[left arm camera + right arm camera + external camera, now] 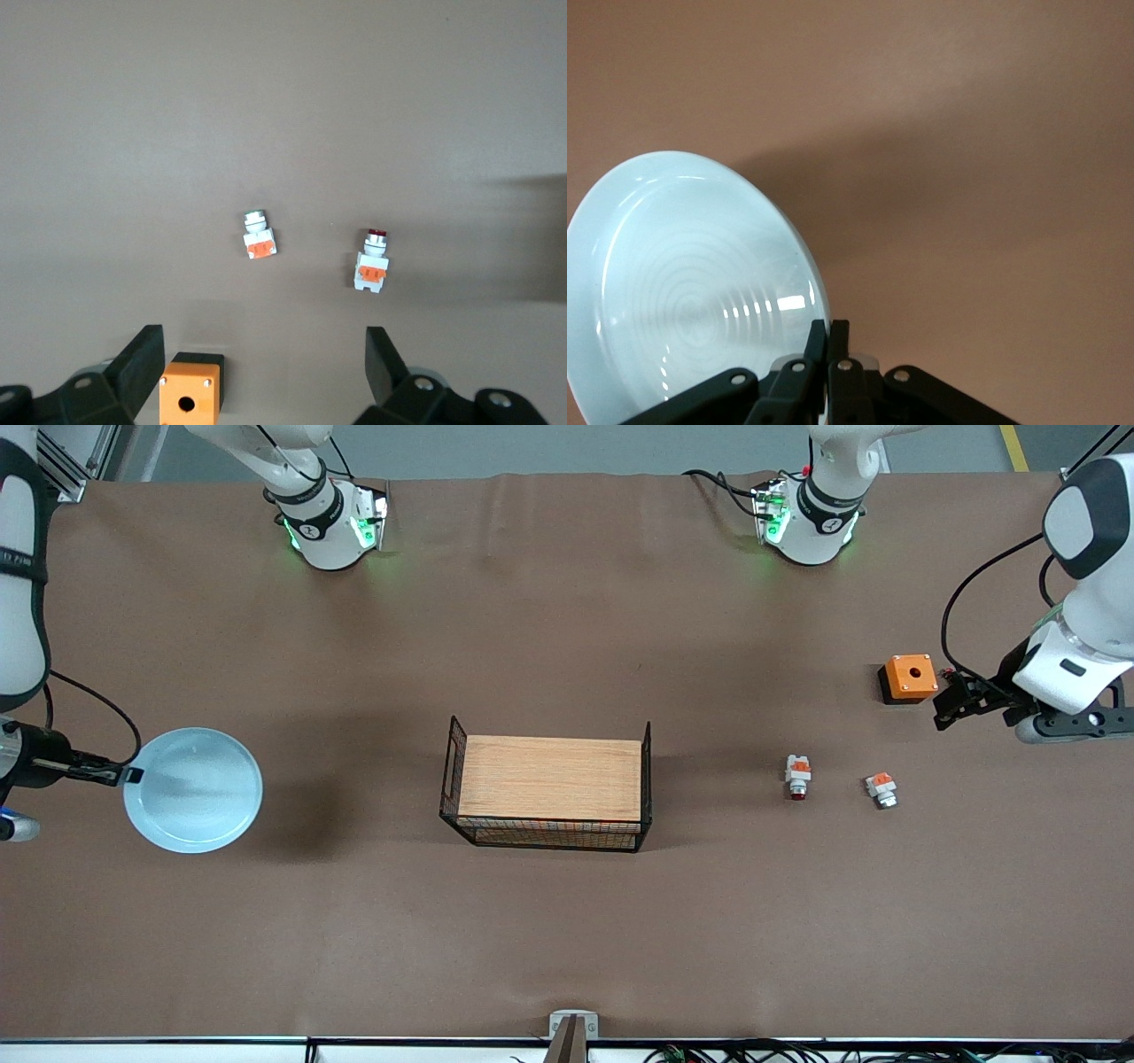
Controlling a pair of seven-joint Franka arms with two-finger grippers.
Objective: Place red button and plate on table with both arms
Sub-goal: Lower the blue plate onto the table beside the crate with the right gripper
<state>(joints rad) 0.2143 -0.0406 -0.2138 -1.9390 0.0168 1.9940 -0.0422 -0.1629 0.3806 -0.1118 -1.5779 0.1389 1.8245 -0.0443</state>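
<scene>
Gripping the plate [193,789] by its rim, the right pincer [124,775] is closed on it at the right arm's end of the bench [567,921]. In the right wrist view the fingertips [818,341] are seen pinched together on the rim of the plate [691,283], which is tilted, with its shadow cast on the brown sheet.

Left pincer [944,703] is held with fingers spread apart and nothing between them, just beside the orange box [909,677] at the left arm's end. Red button [798,776] is lying on the bench, nearer to the front camera than the box. Grey-tipped switch piece [881,788] is near it, not touching. Wire rack [549,788] is placed mid-bench, well apart from the plate.
</scene>
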